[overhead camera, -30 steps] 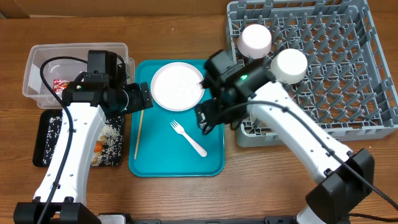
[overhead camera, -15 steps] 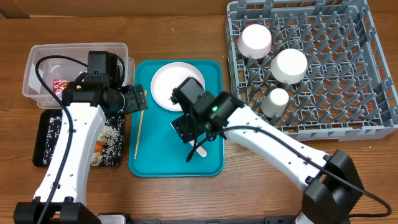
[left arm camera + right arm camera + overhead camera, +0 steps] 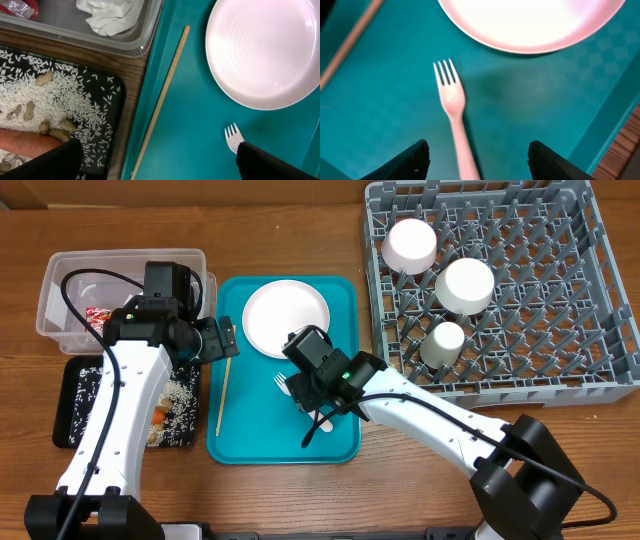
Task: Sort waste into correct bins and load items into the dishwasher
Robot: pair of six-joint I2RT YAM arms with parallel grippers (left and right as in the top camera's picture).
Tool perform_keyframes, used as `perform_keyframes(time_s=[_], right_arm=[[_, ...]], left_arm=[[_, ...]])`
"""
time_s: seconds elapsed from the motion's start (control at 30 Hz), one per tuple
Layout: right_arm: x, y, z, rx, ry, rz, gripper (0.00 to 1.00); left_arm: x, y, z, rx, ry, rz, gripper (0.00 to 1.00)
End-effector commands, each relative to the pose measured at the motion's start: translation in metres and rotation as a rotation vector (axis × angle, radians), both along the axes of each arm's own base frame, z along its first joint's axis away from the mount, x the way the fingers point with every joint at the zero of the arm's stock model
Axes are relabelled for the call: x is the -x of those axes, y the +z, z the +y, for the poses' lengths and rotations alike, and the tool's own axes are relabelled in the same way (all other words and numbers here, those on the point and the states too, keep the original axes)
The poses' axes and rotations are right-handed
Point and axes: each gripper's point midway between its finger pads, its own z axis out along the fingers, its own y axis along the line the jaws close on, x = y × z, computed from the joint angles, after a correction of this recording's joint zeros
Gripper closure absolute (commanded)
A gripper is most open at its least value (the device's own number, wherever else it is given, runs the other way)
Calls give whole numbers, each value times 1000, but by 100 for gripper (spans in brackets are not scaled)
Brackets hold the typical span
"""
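Fork pickup: right gripper, jaws spread, straddles the fork at the centre of the teal tray; next, lower and clamp the handle. Left gripper, also spread, over the tray's left edge

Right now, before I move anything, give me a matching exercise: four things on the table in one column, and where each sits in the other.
Things:
1. white plastic fork
2. orange carrot
3. crumpled white napkin
4. small white cup

Places:
A. grey plastic dish rack
B. clear plastic tub
C. teal serving tray
D. shallow black tray

Pairs: 1-C, 2-D, 3-B, 4-A.
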Motion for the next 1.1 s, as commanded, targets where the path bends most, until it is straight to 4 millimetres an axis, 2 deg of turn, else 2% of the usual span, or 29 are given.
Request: perform_keyframes(time_s=[0.0, 0.07, 0.1, 0.13, 0.23, 0.27, 0.33, 0.43, 0.63, 0.7, 1.07], right_arm=[[2, 1, 4, -18, -2, 5, 35], [0, 0, 1, -7, -8, -4, 33], [1, 0, 2, -11, -5, 2, 23], [4, 0, 4, -23, 5, 19, 18], [13, 1, 15, -76, 43, 64, 19], [13, 1, 16, -76, 58, 58, 16], [10, 3, 20, -87, 69, 41, 27], [5, 1, 26, -104, 72, 24, 48], [12, -20, 33, -75, 93, 48, 49], [14, -22, 33, -70, 95, 53, 53], [21, -27, 26, -49, 68, 101, 52]], left_arm=[[0, -2, 1, -13, 10, 5, 0], [1, -2, 1, -13, 10, 9, 0], [1, -2, 1, -13, 10, 10, 0], [1, -2, 1, -13, 10, 10, 0], [1, -2, 1, -13, 10, 9, 0], [1, -2, 1, -13, 10, 9, 0], [1, -2, 1, -14, 10, 9, 0], [1, -2, 3, -21, 12, 9, 0], [1, -2, 3, -20, 12, 9, 0], [1, -2, 3, -20, 12, 9, 0], [0, -2, 3, -20, 12, 8, 0]])
